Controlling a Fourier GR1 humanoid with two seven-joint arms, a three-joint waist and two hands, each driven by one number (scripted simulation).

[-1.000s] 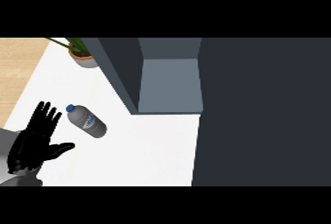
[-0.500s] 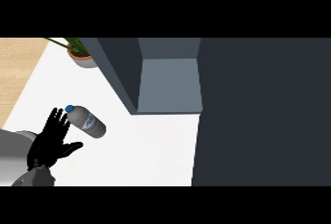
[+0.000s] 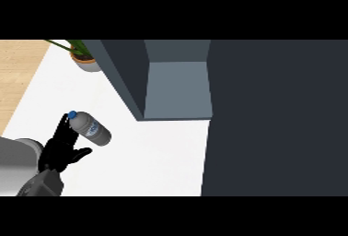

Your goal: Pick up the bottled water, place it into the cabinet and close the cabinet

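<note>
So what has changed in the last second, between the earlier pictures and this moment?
The robot's black left hand has moved right and forward across the white counter, toward the clear plastic water bottle with the blue cap. Its straight fingers now lie along the bottle's left side, not curled round it. The bottle lies where it was, and the open grey cabinet and the potted plant are unchanged.

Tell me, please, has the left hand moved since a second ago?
Yes. The left hand has moved right, toward the bottled water, which lies where it did beside the cabinet. Its straight fingers now reach the bottle's blue cap.
</note>
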